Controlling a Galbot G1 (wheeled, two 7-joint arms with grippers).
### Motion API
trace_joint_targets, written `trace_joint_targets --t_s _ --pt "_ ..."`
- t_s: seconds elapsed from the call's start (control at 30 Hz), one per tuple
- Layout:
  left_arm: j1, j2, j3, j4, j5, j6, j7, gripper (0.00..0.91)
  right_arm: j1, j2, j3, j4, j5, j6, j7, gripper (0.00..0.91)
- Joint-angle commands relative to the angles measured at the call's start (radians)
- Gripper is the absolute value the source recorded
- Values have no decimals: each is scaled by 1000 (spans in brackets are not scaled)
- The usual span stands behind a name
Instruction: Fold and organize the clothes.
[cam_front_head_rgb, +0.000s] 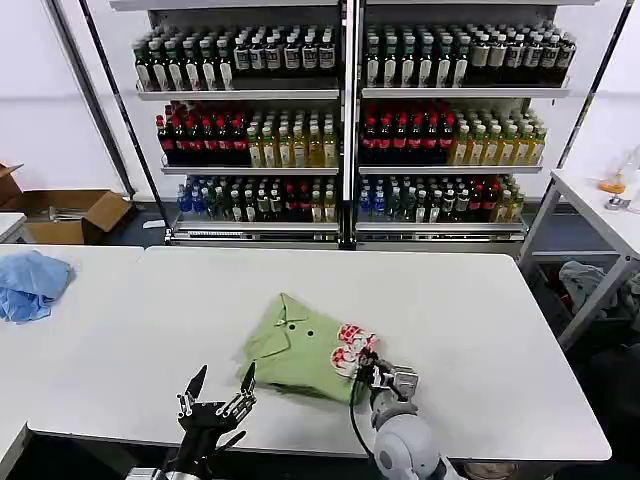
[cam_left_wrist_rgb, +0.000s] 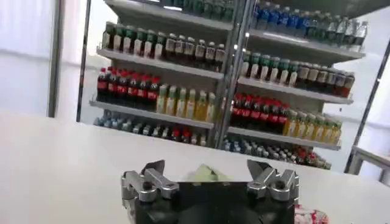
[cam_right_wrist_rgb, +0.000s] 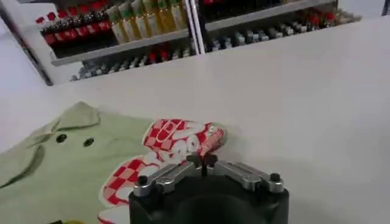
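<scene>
A light sage-green shirt (cam_front_head_rgb: 295, 345) lies folded on the white table (cam_front_head_rgb: 500, 330), collar and buttons facing up, its red-and-white print (cam_front_head_rgb: 350, 350) curled at the near right edge. My right gripper (cam_front_head_rgb: 372, 372) sits at that edge, shut, its tips pinching the printed fabric (cam_right_wrist_rgb: 183, 143); in the right wrist view the gripper (cam_right_wrist_rgb: 202, 161) touches the print. My left gripper (cam_front_head_rgb: 220, 388) hovers open at the table's front edge, left of the shirt and holding nothing. In the left wrist view the gripper (cam_left_wrist_rgb: 207, 165) frames a peak of the shirt (cam_left_wrist_rgb: 206, 175) farther off.
A crumpled blue cloth (cam_front_head_rgb: 30, 282) lies on the table at far left. Shelves of bottles (cam_front_head_rgb: 345, 130) stand behind the table. A cardboard box (cam_front_head_rgb: 75, 215) sits on the floor at back left. A side table (cam_front_head_rgb: 600, 210) stands at right, with clothes (cam_front_head_rgb: 590, 280) beneath it.
</scene>
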Motion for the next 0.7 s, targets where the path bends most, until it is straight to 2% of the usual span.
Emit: trace_joint_targets --t_s 0.03,0.3,0.43,0.63,0.7 --pt "3 -3 -1 1 2 0 1 907 91 -58 55 -46 -85 3 -60 0" --pt "0 -5 0 10 4 2 4 907 216 -100 78 -150 -147 13 -152 0" --pt "-3 -5 -2 15 4 2 6 907 275 -109 76 -226 -212 33 -229 0" --pt "-6 -4 4 29 4 0 9 907 313 -113 54 -292 -315 69 -313 0" --pt "-13 -2 7 34 3 1 10 907 301 -117 56 -270 -323 75 -334 907"
